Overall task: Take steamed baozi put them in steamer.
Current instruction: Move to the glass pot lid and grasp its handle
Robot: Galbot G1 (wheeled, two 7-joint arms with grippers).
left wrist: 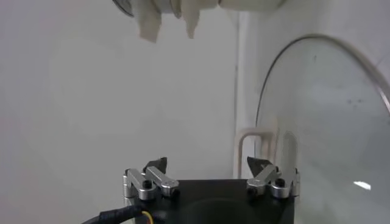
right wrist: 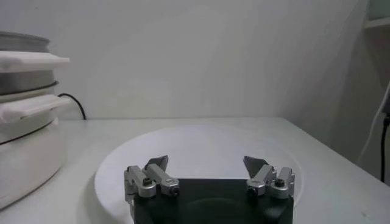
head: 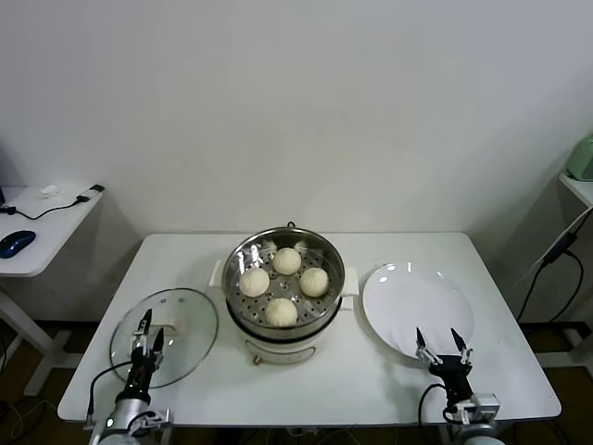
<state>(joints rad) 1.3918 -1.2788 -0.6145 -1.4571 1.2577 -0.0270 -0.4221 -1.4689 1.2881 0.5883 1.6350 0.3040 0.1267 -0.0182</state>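
Several pale cream baozi [head: 281, 311] lie on the perforated tray inside the shiny steel steamer [head: 243, 251] at the table's middle. The steamer's side also shows in the right wrist view [right wrist: 24, 131]. My left gripper [head: 146, 333] is open and empty over the near edge of the glass lid [head: 190, 315], at the table's front left. My right gripper [head: 438, 344] is open and empty over the near edge of the white plate [head: 417, 297], at the front right. In the wrist views both grippers, left [left wrist: 208, 164] and right [right wrist: 206, 162], hold nothing.
The glass lid [left wrist: 323, 115] lies flat left of the steamer. The bare white plate [right wrist: 201, 149] lies to its right. A side desk with a blue mouse [head: 17, 243] stands at far left. A shelf with cables [head: 556, 250] is at far right.
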